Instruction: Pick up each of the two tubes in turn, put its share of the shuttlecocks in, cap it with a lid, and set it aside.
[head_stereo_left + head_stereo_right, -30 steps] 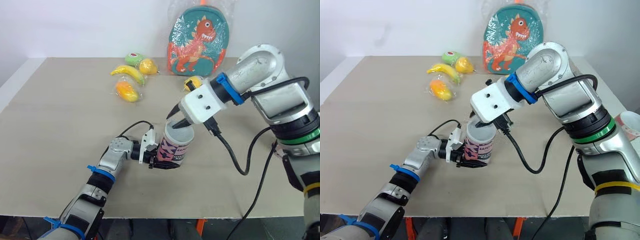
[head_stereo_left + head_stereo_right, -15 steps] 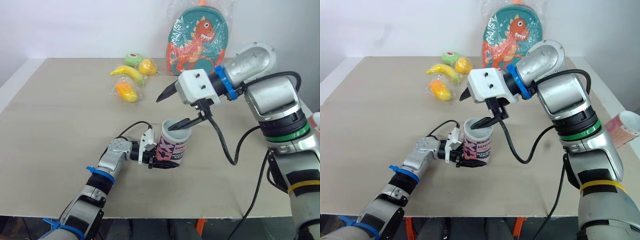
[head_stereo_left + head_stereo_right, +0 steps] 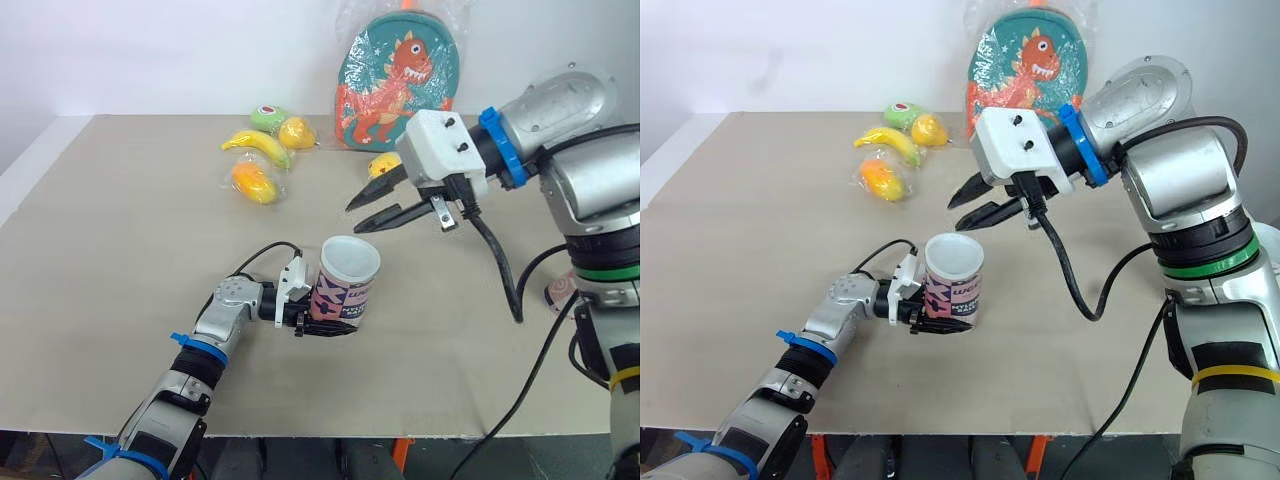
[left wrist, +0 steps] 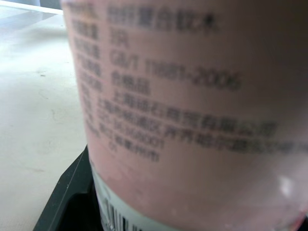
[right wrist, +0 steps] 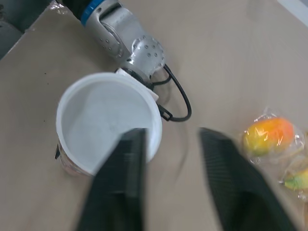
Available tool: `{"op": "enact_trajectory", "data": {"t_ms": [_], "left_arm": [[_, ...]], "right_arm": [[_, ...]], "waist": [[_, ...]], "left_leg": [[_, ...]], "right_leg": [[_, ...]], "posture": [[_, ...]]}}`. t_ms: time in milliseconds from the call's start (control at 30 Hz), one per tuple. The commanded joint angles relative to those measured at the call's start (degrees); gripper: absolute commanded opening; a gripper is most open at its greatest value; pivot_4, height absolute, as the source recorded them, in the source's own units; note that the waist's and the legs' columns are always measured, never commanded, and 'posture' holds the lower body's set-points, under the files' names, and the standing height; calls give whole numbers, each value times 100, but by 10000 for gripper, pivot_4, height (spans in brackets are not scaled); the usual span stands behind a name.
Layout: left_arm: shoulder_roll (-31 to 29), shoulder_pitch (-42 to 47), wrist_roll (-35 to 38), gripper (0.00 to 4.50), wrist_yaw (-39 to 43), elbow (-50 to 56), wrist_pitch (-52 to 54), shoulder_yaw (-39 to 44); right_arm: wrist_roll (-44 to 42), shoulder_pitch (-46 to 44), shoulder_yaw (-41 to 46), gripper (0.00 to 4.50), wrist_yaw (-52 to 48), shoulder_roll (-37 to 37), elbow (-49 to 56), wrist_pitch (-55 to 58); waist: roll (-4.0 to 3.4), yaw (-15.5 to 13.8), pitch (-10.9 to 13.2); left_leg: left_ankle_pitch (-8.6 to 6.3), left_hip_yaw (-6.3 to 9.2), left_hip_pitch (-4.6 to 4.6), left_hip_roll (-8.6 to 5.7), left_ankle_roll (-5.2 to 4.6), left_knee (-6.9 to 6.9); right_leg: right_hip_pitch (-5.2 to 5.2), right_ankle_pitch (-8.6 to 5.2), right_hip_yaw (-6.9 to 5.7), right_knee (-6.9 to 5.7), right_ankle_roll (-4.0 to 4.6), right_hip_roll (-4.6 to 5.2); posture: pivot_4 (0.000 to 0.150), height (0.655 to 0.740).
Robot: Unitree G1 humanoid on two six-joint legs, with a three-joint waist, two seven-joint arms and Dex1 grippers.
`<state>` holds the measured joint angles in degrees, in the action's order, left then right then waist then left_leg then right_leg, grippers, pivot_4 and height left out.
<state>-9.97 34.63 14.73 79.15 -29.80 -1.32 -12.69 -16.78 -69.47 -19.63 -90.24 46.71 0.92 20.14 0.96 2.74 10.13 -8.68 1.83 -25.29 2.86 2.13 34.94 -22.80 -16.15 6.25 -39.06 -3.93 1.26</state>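
The tube (image 3: 345, 285) stood upright, clamped low by the left gripper (image 3: 322, 318); the right gripper (image 3: 353, 218), fingers spread and empty, hung above its mouth, slightly beyond; likely the capping arm.

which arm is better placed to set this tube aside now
Left. The left gripper is shut on the tube, which looks capped by a white lid. The right gripper hangs open above it, holding nothing.
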Motion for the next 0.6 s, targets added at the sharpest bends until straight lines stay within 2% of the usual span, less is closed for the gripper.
{"op": "enact_trajectory", "data": {"t_ms": [33,233,600], "left_arm": [[-11,26,-28,27122,-7,9,-16,-30],[-25,36,-48,27122,-23,-11,-35,-25],[-30,44,-60,27122,-41,-20,-49,-10]], "right_arm": [[-165,64,84,469,-226,-44,301,24],[40,141,-175,469,-152,-240,380,34],[144,387,-940,469,-226,39,573,-326]], "waist": [[0,-1,0],[0,1,0],[0,0,-1]], "left_leg": [[0,0,0,0,0,0],[0,0,1,1,0,0],[0,2,4,1,0,1]], "right_leg": [[0,0,0,0,0,0],[0,1,-1,0,1,-1],[4,0,-2,0,1,-1]], "posture": [[1500,7347],[1500,7347],[1500,7347]]}}
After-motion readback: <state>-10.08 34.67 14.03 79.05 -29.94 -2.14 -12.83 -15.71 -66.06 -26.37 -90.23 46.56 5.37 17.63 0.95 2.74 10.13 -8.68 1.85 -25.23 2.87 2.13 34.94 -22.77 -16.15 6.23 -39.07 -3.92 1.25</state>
